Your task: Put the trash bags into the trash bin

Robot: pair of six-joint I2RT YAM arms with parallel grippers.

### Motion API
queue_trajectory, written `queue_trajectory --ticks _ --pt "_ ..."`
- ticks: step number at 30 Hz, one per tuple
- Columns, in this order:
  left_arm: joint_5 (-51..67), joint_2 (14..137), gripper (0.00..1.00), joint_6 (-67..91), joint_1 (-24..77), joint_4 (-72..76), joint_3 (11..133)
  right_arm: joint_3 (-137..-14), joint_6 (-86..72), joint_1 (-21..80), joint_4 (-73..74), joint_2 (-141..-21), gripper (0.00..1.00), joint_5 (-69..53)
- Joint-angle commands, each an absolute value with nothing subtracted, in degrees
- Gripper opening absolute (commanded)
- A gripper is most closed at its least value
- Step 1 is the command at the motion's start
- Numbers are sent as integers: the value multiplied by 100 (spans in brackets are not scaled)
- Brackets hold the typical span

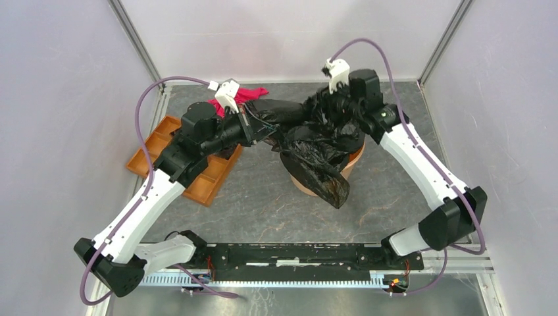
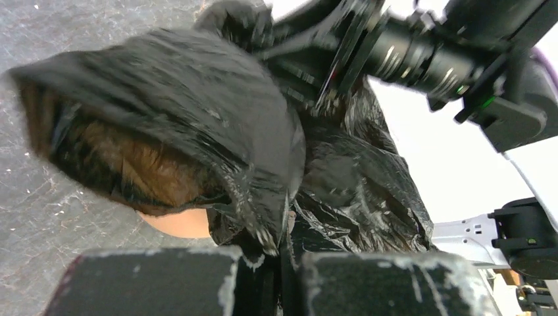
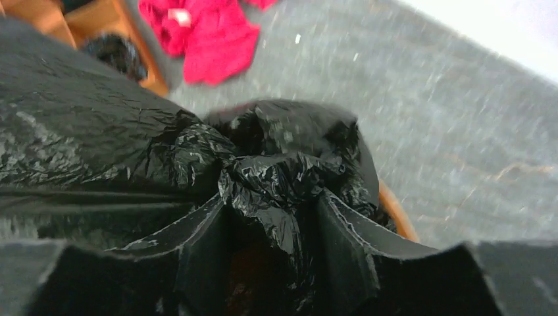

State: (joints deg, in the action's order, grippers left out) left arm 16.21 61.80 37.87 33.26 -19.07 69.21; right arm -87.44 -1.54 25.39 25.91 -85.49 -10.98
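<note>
Right claw [image 3: 271, 207] part open among trash bags [image 3: 99, 151], trash bin [image 3: 399, 216] mostly hidden

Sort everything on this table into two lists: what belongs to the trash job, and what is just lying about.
Belongs to the job:
trash bags, draped over the bin
trash bin
left tool, pinching bag film, and right tool, part open

Just lying about:
pink-red cloth
orange compartment tray

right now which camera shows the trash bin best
Top external: the trash bin shows rim and wall under the trash bags. Left wrist catches a sliver of wall; right wrist only a rim arc.
</note>
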Motion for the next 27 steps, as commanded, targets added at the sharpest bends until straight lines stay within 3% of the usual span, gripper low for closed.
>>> queue_trajectory --ticks 1,7,13,19,27 --pt "1662 6135 2 3291 3340 -1921 7336 -7828 -45 2778 2685 -7884 50 -1406" --pt "1830 6507 2 3389 3340 -1802 7607 -6885 -99 3268 2361 -7501 51 -832" --pt "2532 6911 2 4127 3342 -1086 7763 -6351 -100 3277 1721 -7976 58 546" --pt "2680 7350 2 4700 3340 -811 8040 -6846 -87 3293 2124 -8395 65 678" --pt "2753 7791 2 5115 3340 -294 8453 -7422 -52 3312 2931 -7224 89 826"
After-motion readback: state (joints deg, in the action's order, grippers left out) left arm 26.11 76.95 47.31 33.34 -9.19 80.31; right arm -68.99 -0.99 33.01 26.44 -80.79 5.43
